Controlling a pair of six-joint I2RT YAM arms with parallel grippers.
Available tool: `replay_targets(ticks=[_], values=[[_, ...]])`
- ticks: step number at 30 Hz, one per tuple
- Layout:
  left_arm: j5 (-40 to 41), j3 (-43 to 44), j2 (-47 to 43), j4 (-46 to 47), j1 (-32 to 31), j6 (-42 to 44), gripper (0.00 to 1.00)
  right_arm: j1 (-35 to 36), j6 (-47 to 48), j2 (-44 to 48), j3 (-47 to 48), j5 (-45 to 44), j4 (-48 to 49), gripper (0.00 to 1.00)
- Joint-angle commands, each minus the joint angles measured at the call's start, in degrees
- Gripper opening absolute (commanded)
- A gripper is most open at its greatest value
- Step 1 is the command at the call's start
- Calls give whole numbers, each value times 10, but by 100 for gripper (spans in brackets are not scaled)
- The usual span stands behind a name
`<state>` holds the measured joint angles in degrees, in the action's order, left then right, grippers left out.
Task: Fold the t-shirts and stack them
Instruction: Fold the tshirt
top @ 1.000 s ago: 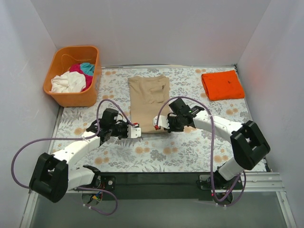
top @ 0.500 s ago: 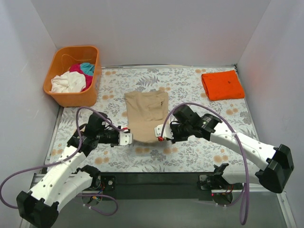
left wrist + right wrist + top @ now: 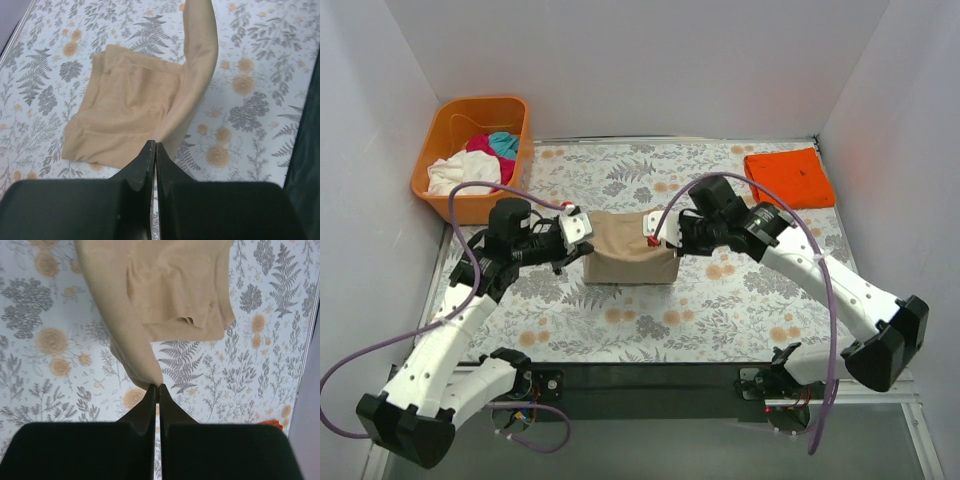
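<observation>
I see a plain tan-beige t-shirt mid-frame on a white tablecloth printed with grey ferns and orange-tan flowers. Upper right is a bright orange t-shirt. Upper left, an orange basket shows a white t-shirt, a magenta t-shirt and a teal t-shirt.

Left arm, white links with black joints: stretched forward from its base, elbow out to the left, wrist turned inward. Left end effector: held aloft, black fingers pressed together with no gap, pinching a fold of the tan-beige cloth t-shirt.

Right arm, same build: reaches forward, then bends left toward the middle. Right end effector: about level with the left one and facing it, fingers closed tight on the shirt's opposite side.
</observation>
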<state>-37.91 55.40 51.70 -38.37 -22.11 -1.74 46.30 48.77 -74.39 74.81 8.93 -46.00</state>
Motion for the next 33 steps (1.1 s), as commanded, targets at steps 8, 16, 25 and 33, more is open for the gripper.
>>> replay_targets(ticks=[8, 16, 25, 33], values=[[13, 19, 114, 171, 97, -11, 0, -91, 63, -148, 147, 30, 28, 1], [-1, 55, 231, 243, 136, -3, 0, -126, 86, -260, 238, 41, 53, 1], [11, 47, 320, 305, 153, 9, 0, -151, 97, -391, 318, 57, 65, 1], [29, 59, 416, 353, 160, -6, 0, -165, 98, -461, 336, 56, 113, 1]])
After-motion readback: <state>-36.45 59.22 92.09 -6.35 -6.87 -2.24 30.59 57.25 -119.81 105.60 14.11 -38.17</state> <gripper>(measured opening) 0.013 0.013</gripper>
